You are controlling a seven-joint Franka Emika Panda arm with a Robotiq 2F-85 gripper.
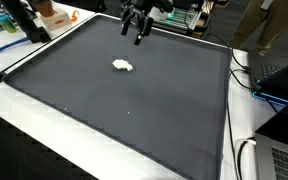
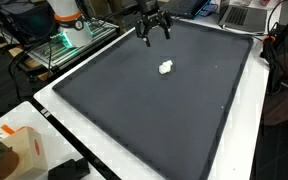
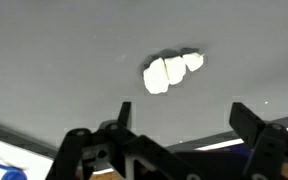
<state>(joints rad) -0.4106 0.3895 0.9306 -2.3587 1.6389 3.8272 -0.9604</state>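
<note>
You are operating in a robotics lab or research workspace, not a domestic room. Findings: a large dark mat [image 1: 134,110] covers a white table [image 1: 44,140]. In an exterior view, the arm's gripper [image 2: 155,37] hangs at top centre. Its white-and-orange base [image 2: 66,14] stands at upper left, above green-lit electronics [image 2: 62,42]. In an exterior view, a laptop [image 1: 284,160] sits in the lower right corner, and loose cables [image 1: 246,75] trail along the table's right side.

One small white lump [image 1: 123,66], one black mat [image 1: 114,110], one claw [image 1: 134,36], and one white counter [image 1: 44,140].
</note>
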